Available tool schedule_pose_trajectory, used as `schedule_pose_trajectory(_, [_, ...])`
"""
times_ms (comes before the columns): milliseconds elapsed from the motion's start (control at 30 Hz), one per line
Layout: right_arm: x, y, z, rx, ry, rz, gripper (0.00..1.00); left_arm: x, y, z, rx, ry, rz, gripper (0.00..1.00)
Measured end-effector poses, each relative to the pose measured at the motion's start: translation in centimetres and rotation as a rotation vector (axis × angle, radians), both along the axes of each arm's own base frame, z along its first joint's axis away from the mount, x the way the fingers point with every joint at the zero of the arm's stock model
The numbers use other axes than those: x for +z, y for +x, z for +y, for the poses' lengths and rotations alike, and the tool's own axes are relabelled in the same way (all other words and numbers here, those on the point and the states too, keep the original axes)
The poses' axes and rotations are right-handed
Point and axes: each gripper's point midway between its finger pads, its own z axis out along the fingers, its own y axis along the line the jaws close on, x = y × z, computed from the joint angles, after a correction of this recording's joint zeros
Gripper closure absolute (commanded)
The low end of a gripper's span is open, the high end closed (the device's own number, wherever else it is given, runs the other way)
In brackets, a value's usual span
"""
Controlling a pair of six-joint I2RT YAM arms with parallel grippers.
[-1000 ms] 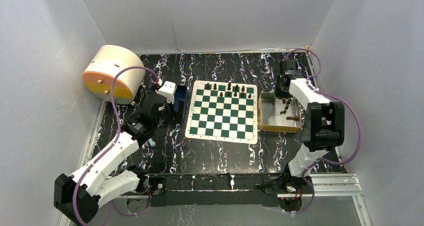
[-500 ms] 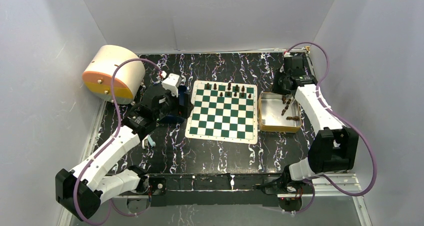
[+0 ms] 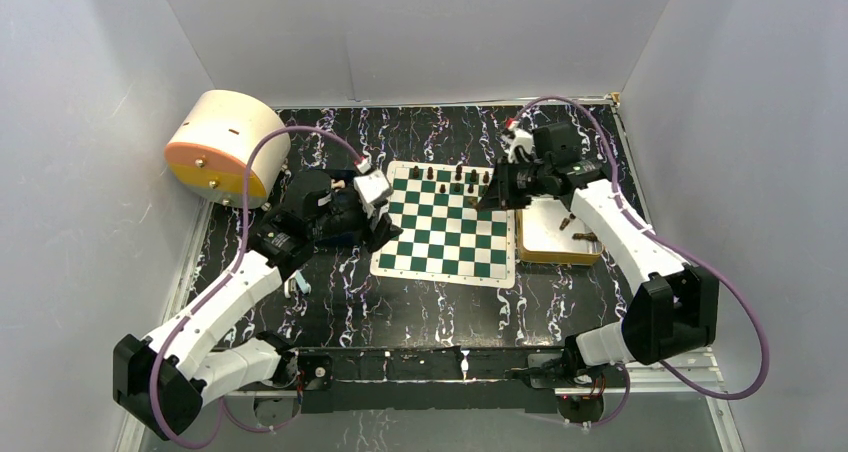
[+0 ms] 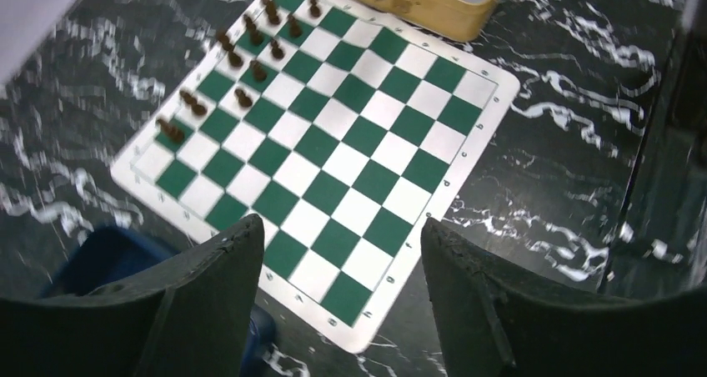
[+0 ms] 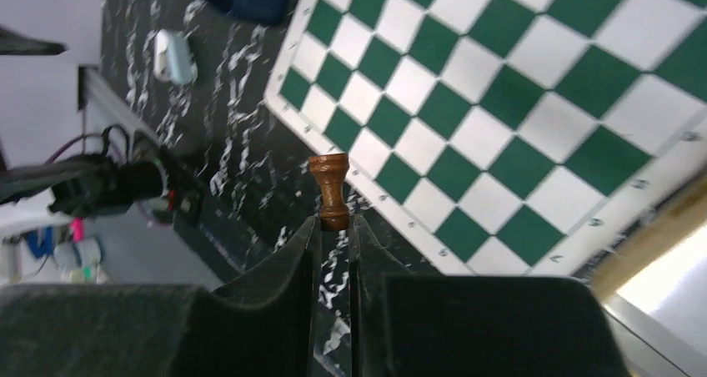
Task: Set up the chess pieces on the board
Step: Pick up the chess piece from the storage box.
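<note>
Black marbled tabletop [image 3: 440, 312], white walls round it.

Top view: board [image 3: 445, 234] lies flat mid-tabletop, w/ pieces [image 3: 458, 180] standing along its far two rows. Gold tray [image 3: 555, 260] sits just beside the board's R edge, and a few more pieces lie inside. A cream drum [image 3: 222, 144] w/ an orange-yellow face sits at the far L corner. My L fingers [image 3: 388, 230] hang over the board's L border. My R fingers [image 3: 487, 197] are over the board's far R corner, next to the tray. From up here I can't tell what either pair is doing.

L wrist view: my L fingers are spread apart w/ nothing btwn them, only green and white squares showing in the gap. The board runs slantwise under me, and the pieces are bunched in two rows at its far edge. The tray's corner shows just past the board at the top. A blue box [image 4: 117, 256] pokes out by my L-hand finger, just off the board's near corner.

R wrist view: my R fingers are clenched on a brown piece [image 5: 332, 189], pinched by one end, w/ the other end sticking out past the tips. It shows against the tabletop just off the board's border. The board fills the upper R, and the tray's rim is at lower R.
</note>
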Motion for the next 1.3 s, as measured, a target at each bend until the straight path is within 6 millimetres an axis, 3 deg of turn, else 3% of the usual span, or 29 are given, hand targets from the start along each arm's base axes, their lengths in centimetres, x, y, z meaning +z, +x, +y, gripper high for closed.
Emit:
schedule_pose_trajectory(100, [0.5, -2.2, 2.5, 0.103, 0.045, 0.024, 0.85, 0.0, -0.8, -0.8, -0.151, 0.027, -0.118, 0.44])
schedule_pose_trajectory(433, [0.5, -7.1, 8.2, 0.311, 0.13, 0.156, 0.84, -0.3, -1.8, -2.7, -0.41, 0.064, -0.312, 0.38])
schedule_pose_trajectory(633, [0.5, -8.1, 10.4, 0.367, 0.15, 0.193, 0.85, -0.9, -2.7, -3.7, -0.506, 0.058, -0.341, 0.38])
schedule_pose_trajectory(967, [1.4, -8.6, 12.5, 0.401, 0.19, 0.199, 0.85, -1.8, -3.5, -4.4, -0.565, 0.053, -0.334, 0.48])
schedule_pose_trajectory(1300, [2.2, -8.9, 12.9, 0.426, 0.23, 0.202, 0.85, -2.2, -3.6, -4.3, -0.568, 0.065, -0.326, 0.77])
